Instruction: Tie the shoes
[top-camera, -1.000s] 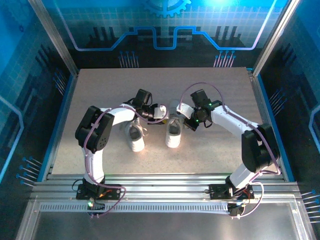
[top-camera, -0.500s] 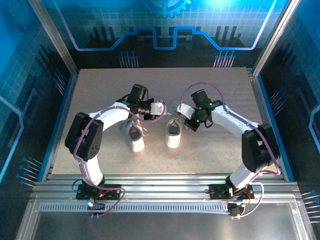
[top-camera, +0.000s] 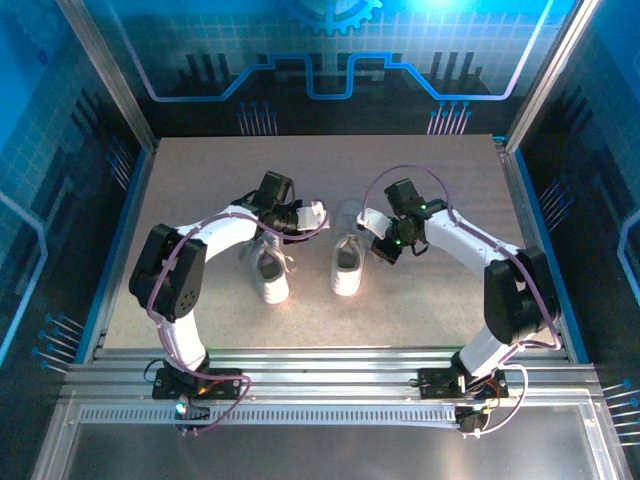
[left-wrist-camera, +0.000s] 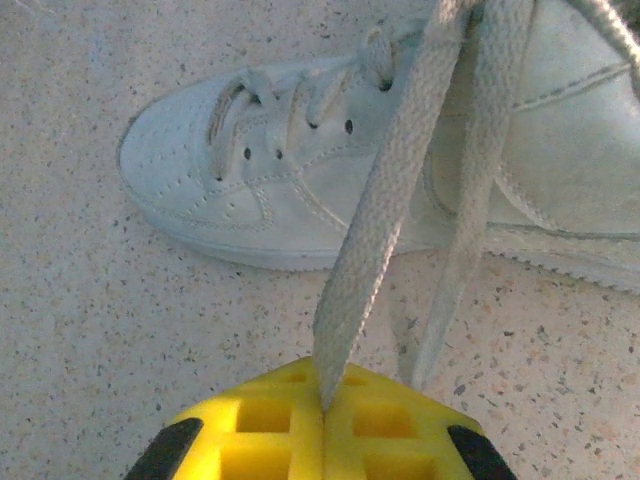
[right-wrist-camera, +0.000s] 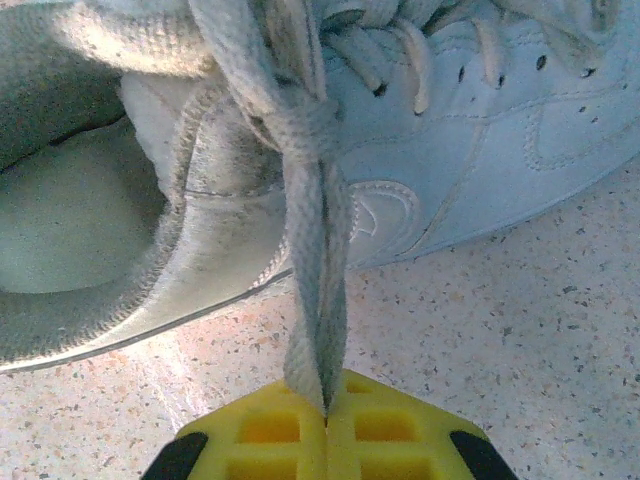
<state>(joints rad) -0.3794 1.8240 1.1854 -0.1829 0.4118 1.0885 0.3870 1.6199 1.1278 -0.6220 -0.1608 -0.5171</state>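
Note:
Two small white sneakers stand side by side mid-table, the left shoe (top-camera: 268, 272) and the right shoe (top-camera: 346, 265), toes toward the back panel. Both grippers hover at the right shoe's laced front. My left gripper (top-camera: 318, 212) is shut on a flat white lace (left-wrist-camera: 385, 210) that runs up from the yellow fingertips (left-wrist-camera: 270, 420) toward the right shoe (left-wrist-camera: 230, 190); a second strand (left-wrist-camera: 470, 230) hangs beside it. My right gripper (top-camera: 366, 222) is shut on a doubled lace (right-wrist-camera: 318, 260) coming from a knot at the right shoe's (right-wrist-camera: 470, 150) tongue.
The shoes sit on a speckled beige tabletop (top-camera: 430, 170) fenced by blue side rails (top-camera: 128, 215) and a dark back panel. The left arm's elbow (top-camera: 170, 270) stands left of the left shoe. Bare tabletop lies behind and beside the shoes.
The left arm's elbow swung out to the left and its gripper drew slightly back and away from the shoe with the lace. The right gripper barely moved.

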